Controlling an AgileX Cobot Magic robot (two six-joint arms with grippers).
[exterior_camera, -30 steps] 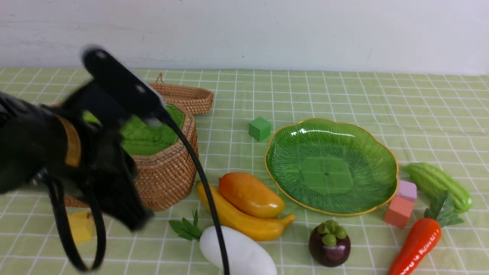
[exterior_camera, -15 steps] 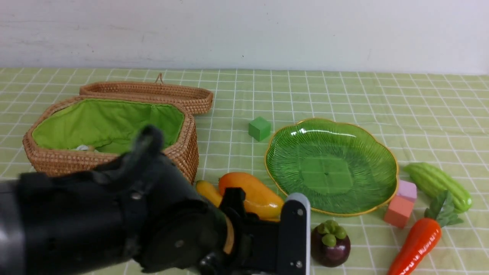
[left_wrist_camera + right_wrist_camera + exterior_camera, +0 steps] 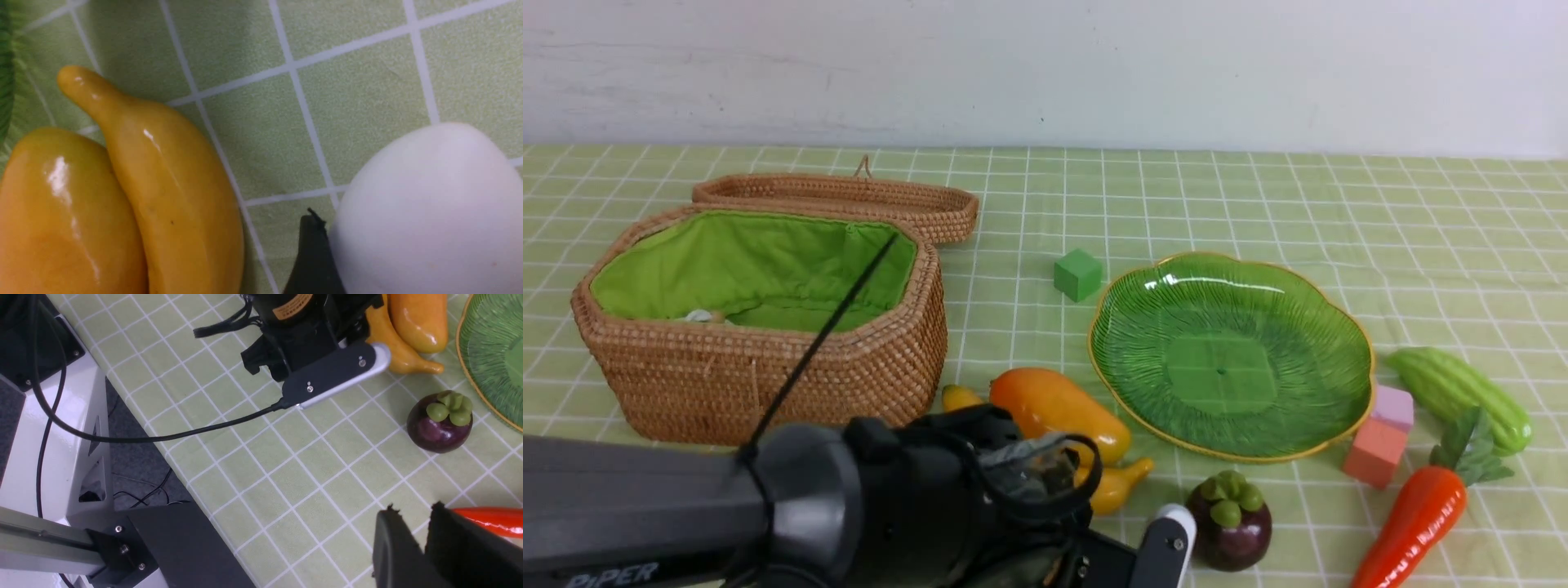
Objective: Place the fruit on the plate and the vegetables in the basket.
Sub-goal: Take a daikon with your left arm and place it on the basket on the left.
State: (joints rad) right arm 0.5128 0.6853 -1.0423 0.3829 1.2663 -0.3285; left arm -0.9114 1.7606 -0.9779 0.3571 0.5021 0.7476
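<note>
My left arm (image 3: 890, 506) reaches low across the front and hides the white radish in the front view. In the left wrist view the radish (image 3: 429, 212) fills the space of my left gripper (image 3: 412, 222). One dark finger (image 3: 312, 253) lies against its side; the other is hidden. Banana (image 3: 1115, 482) and mango (image 3: 1058, 412) lie beside it, the mangosteen (image 3: 1229, 518) further right. The green plate (image 3: 1225, 359) holds nothing. The lined basket (image 3: 768, 376) stands open at the left. Carrot (image 3: 1413, 514) and gourd (image 3: 1458, 396) lie at the right. My right gripper (image 3: 414, 509) hovers next to the carrot with a narrow empty gap.
The basket lid (image 3: 849, 200) lies flat behind the basket. A green cube (image 3: 1078, 274) sits behind the plate; a pink cube (image 3: 1392, 406) and a salmon cube (image 3: 1374, 453) touch its right rim. The table's near edge and the robot base (image 3: 61, 437) show in the right wrist view.
My left arm swung from above the basket down and right onto the radish, which it now covers in the front view. The fruit, carrot and gourd have not moved.
</note>
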